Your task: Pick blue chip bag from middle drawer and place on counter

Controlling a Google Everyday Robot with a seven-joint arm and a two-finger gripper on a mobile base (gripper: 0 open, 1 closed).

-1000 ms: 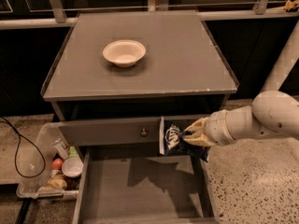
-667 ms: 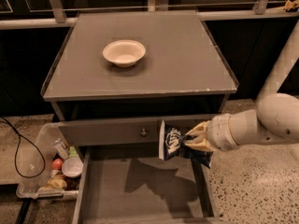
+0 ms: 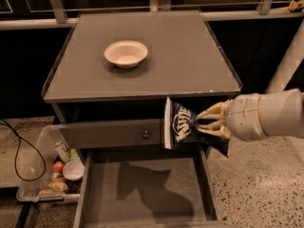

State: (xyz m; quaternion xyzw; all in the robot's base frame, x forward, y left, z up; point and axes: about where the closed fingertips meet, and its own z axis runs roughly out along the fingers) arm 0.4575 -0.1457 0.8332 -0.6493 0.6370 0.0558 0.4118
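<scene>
Gripper pinches blue chip bag, held sideways over open middle drawer, just below counter rim. Best: raise clear of rim, set down beside white bowl. Hold looks shallow, perhaps.

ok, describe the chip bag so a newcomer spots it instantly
Start at the grey counter. Just below its front right corner, above the open middle drawer, the claw holds the blue chip bag in the air. It is the only dark-blue thing, white-lettered, unlike the white bowl up top.
</scene>
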